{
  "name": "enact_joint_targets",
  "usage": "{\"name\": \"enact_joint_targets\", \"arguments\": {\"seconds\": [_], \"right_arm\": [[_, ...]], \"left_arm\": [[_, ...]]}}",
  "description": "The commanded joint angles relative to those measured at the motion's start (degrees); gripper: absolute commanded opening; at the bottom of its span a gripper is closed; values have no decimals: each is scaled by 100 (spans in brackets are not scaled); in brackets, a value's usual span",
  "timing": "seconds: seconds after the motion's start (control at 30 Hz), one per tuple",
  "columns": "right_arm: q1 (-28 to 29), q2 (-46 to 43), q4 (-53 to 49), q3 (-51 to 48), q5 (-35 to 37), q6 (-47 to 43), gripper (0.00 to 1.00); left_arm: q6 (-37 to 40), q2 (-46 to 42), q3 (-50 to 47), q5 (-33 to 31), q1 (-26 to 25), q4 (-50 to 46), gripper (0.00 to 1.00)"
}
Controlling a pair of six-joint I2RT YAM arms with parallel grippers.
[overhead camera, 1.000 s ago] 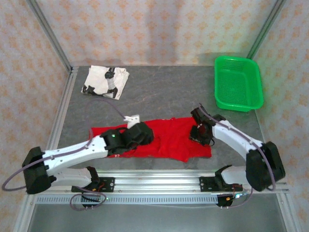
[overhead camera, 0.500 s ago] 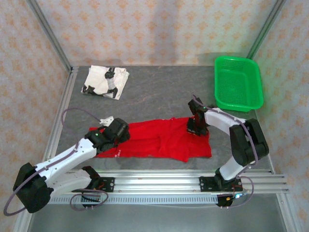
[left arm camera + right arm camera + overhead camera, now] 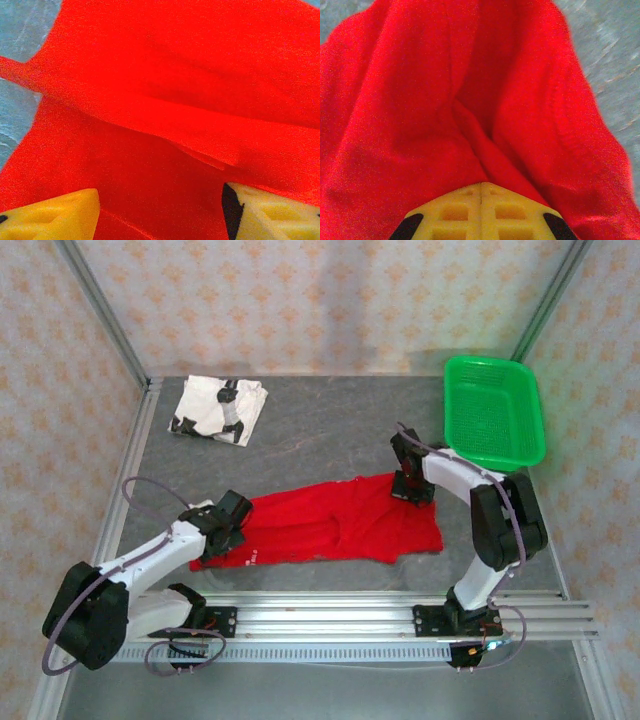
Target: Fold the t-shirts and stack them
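A: Top view, what's where?
B: red t-shirt (image 3: 340, 525) lies as a long creased strip along the near edge of the bench (image 3: 330, 440). The bench has a grey, stone-look surface. The strip's right end is wider and rumpled.
A: The other one?
B: white t-shirt (image 3: 220, 410), black markings, folded to a rough square at the far-left corner. green basket (image 3: 495, 412), a perforated plastic rectangle, sits at the far-right corner, well apart from both shirts.
A: Hands?
B: left hand (image 3: 232, 520) is on the strip's left end. right hand (image 3: 410, 485) is on its far edge near the right end.
A: Left wrist?
B: left hand (image 3: 160, 212) is released. Its yellow wedge-shaped fingertips (image 3: 55, 215) are wide apart with red cloth spread between them. A soft fold ridge crosses the fabric above them, and a sliver of grey bench shows at the left edge.
A: Right wrist?
B: right hand (image 3: 481, 200) is clenched. Its yellow recessed pads (image 3: 455, 215) meet flush, and a ridge of the red t-shirt runs into the seam, so it's grasping the shirt. The cloth bunches into deep folds fanning away from the pads, with grey bench at the top corners.
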Motion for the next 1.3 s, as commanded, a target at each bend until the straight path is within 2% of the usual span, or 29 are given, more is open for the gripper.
{"name": "enact_joint_targets", "arguments": {"seconds": [0.0,0.3,0.37,0.47,0.5,0.6,0.67,0.73,0.77,0.83,0.9,1.0,1.1,1.27], "right_arm": [[-172,3,-367,126,544,-306,0],[-586,142,-247,254,841,-347,2],[-612,14,-166,288,530,-380,18],[-613,-335,-118,267,135,-316,35],[-616,-498,-128,250,-17,-284,37],[-611,-1329,-182,139,-508,-181,46],[-611,-2036,-218,-1,-802,-204,60],[-611,-2645,-355,-69,-1002,-358,74],[-611,-2878,-490,-72,-1072,-456,80],[-611,-3420,-791,-72,-1176,-532,87],[-616,-3782,-1081,-80,-1335,-476,88],[-611,-4213,-1335,-277,-1606,-109,91],[-611,-4253,-1342,-620,-1952,299,91],[-590,-3684,-333,-1552,-2421,1025,83]], "left_arm": [[113,27,-198,-297,150,-247,66],[263,131,-157,-322,270,-267,66],[344,120,-124,-234,267,-206,66],[403,-84,53,-174,267,-286,66],[436,-221,160,-105,274,-333,65],[476,-933,733,22,258,-738,64],[542,-1603,1181,-62,252,-1027,66],[664,-2129,1634,-272,246,-1228,72],[789,-2345,1828,-371,250,-1257,82],[1034,-2574,2167,-524,260,-1338,94],[1295,-2566,2543,-709,258,-1564,100],[1760,-2183,3066,-761,268,-1920,100],[2101,-1561,3404,-539,267,-2084,100],[2164,-317,3271,298,326,-1693,91]]}}
